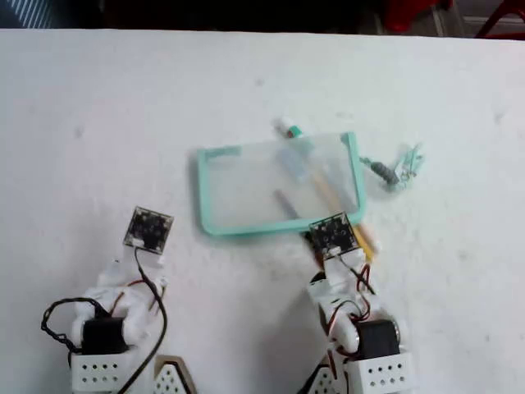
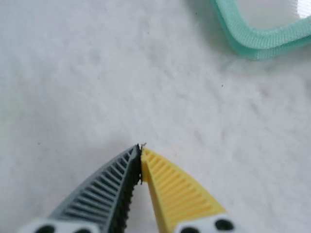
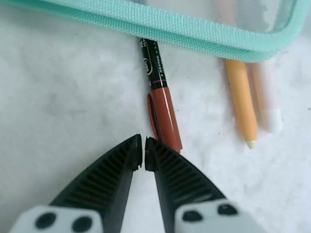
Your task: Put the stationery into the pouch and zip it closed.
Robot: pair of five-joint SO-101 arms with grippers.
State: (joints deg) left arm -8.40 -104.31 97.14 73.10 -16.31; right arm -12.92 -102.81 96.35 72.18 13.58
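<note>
Your right gripper (image 3: 142,148) has its fingers clenched on nothing, tips just beside the cap end of the red pen (image 3: 164,109). That pen, the orange pencil (image 3: 241,104) and a pale stick (image 3: 266,104) beside it all poke out from under the teal rim of the pouch (image 3: 160,29). You cannot tell whether they lie inside it or beneath it. Your left gripper (image 2: 141,151) is clenched empty too, over bare worktop (image 2: 97,73) near another corner of the pouch. In the high view, a small item (image 1: 289,127) lies at the pouch's far edge and some clips (image 1: 399,167) lie just off its side, both outside.

With the fingers shut, a forward nudge would likely skid the pen sideways or drive it under the pouch rather than in. Nothing holds the pouch, so expect it to slide when you press at its rim. Zipping over protruding ends would probably jam.
</note>
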